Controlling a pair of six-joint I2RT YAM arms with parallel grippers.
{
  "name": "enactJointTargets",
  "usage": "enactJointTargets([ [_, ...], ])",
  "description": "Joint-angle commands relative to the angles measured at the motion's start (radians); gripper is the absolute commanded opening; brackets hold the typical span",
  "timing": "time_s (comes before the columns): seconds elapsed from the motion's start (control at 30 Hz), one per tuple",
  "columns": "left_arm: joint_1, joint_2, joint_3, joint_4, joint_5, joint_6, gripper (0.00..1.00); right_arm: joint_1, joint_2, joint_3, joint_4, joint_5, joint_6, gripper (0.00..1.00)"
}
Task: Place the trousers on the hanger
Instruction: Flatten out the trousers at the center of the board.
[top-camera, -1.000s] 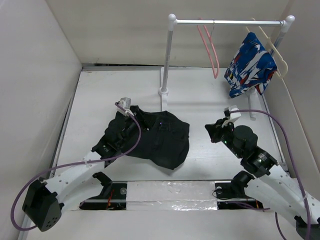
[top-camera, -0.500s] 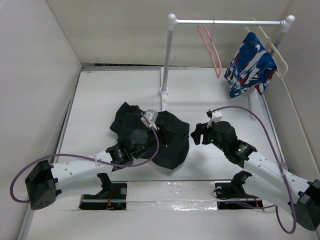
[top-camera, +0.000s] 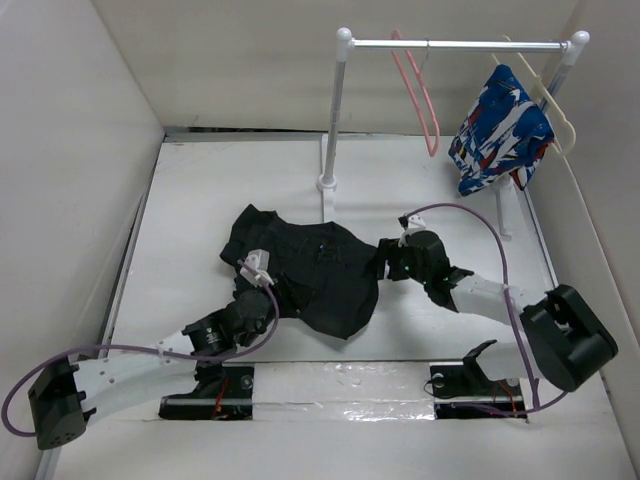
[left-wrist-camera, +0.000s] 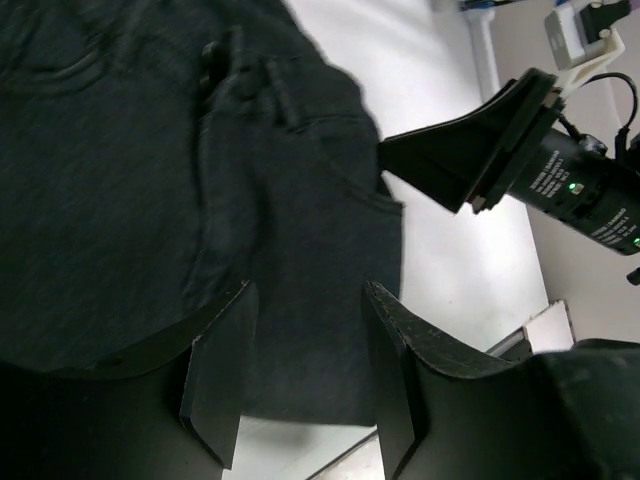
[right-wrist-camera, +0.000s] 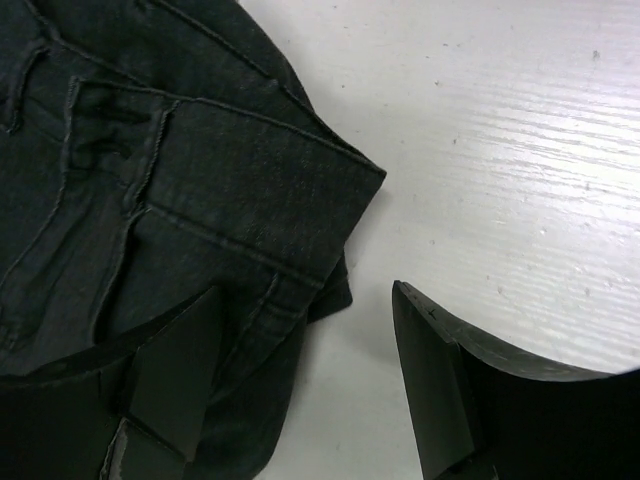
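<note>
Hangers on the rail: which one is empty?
The thin pink hanger, hanging left of the cream hanger; the cream one carries the blue-white-red patterned garment, the pink one nothing.

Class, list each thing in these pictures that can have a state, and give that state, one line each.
trousers: crumpled on the table, not hung.
pink hanger: hooked on the rail, empty.
patterned garment: hanging on the cream hanger.
left gripper: open, over the trousers.
right gripper: open, at the trousers' edge.
</note>
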Motion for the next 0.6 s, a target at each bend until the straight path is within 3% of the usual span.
enactJointTargets([
  [0.0,-0.002,-0.11,-0.041,-0.128,-0.065,-0.122,0.43,-0.023,0.056,0.013,0.206,-0.11,0.048,0.72],
  [0.07,-0.002,-0.159,-0.059,-0.194,-0.085,-0.171,0.44,-0.036,0.097,0.01,0.275,-0.15,0.059,0.61],
  [0.1,-0.002,-0.207,-0.073,-0.211,-0.085,-0.181,0.45,-0.048,0.104,0.003,0.304,-0.195,0.06,0.47],
  [0.13,-0.002,-0.227,-0.078,-0.241,-0.09,-0.192,0.45,-0.048,0.104,0.001,0.345,-0.197,0.063,0.25],
  [0.23,-0.002,-0.291,-0.095,-0.298,-0.107,-0.204,0.47,-0.023,0.039,0.01,0.329,-0.164,0.056,0.03],
  [0.57,-0.002,-0.255,-0.128,-0.329,-0.113,-0.267,0.58,0.067,-0.468,0.229,-0.094,0.118,-0.085,0.0],
])
